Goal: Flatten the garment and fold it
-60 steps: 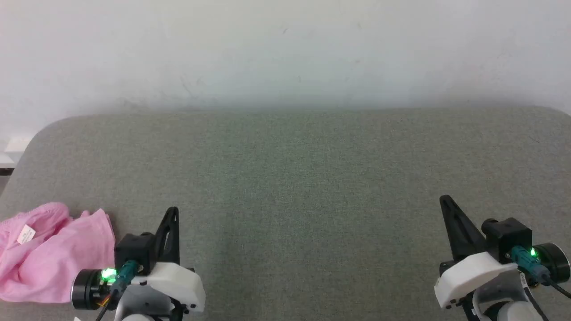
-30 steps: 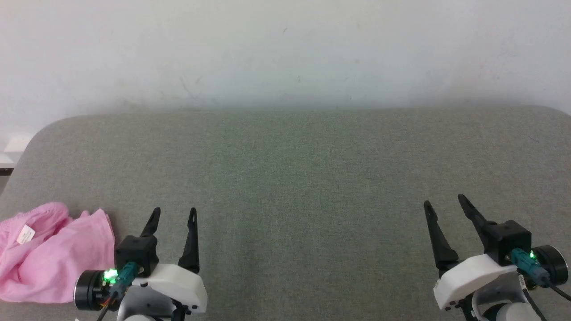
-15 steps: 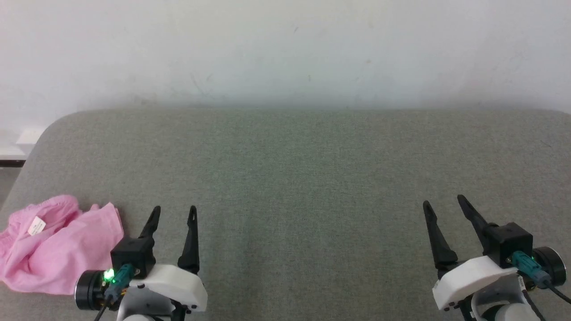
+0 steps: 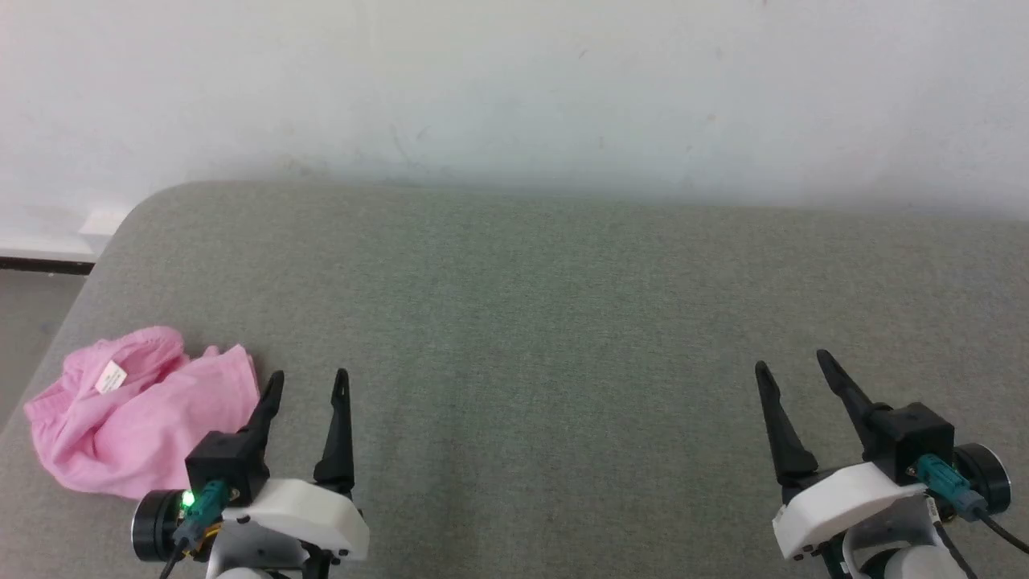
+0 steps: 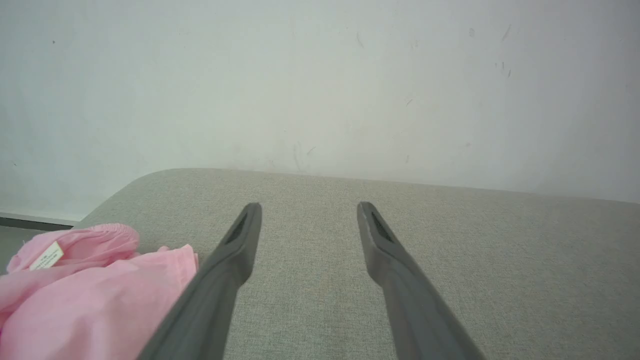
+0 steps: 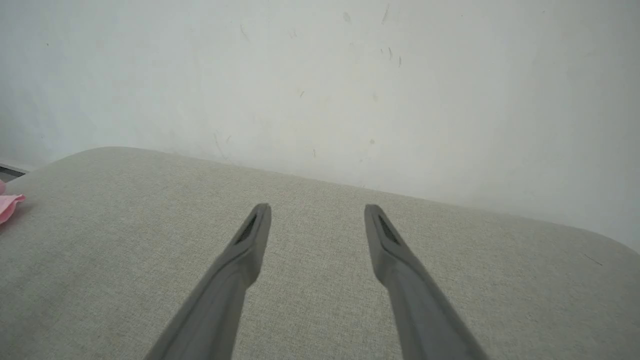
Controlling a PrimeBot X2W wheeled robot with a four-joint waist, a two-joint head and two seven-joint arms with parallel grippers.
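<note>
The left gripper (image 4: 310, 375) is held well above the grey padded surface (image 4: 522, 322), its two dark fingers spread apart with nothing between them. The right gripper (image 4: 791, 360), far across on the other side, is parted and empty too.

From where I stand, the biggest worry is the heap itself. The garment (image 4: 137, 418) is thin knit, bunched into folds. A pinch into the middle of it would likely take several layers at once, so it would come up as a lump rather than by one clean edge, and flattening would get harder. The second worry is the edge. The cloth sits close to the rounded left rim of the surface, with the floor (image 4: 32, 314) just beyond, so a sideways nudge from the fingers could push it over. A low approach could also drag the fingertips into the upholstery. The right arm would have a long reach to help, and the two arms could crowd each other.

The garment lies just to the left of the left gripper, outside its fingers rather than between them. Its near-right edge is below the outer finger, and they do not touch. A small white label (image 4: 110, 376) faces up on the far-left part of the heap. The right gripper is well apart from it.
</note>
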